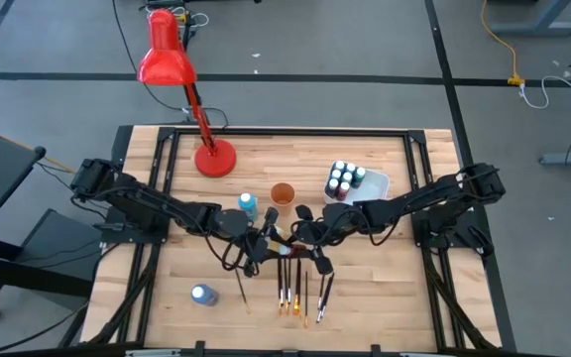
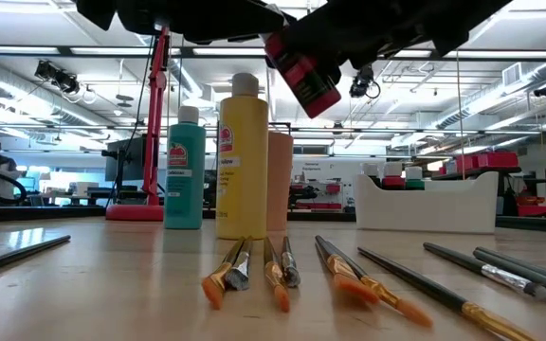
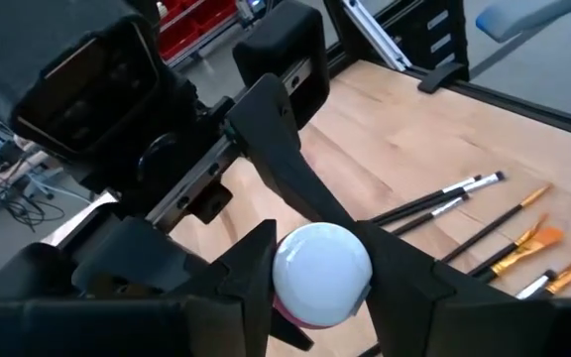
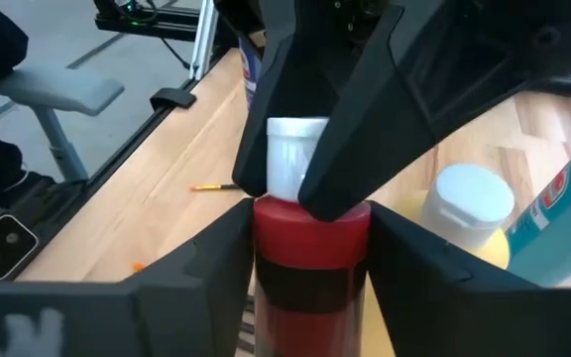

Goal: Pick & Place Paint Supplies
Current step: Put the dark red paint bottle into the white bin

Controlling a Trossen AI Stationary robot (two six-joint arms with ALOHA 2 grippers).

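Mid-table, above the paintbrushes (image 2: 282, 270), we see the red paint bottle (image 4: 310, 253) held aloft, the right gripper (image 4: 310, 248) clamped on its body and the left gripper (image 3: 315, 278) clamped on its white cap. With both arms gripping at once, we judge an uneven pull could twist it free onto the yellow bottle (image 2: 242, 156) below.

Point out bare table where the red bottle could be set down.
Free: the board between the red lamp base and the white tub, and the right front corner beyond the paintbrushes. Crowded: the centre, where both grippers hold the red bottle above the brushes.
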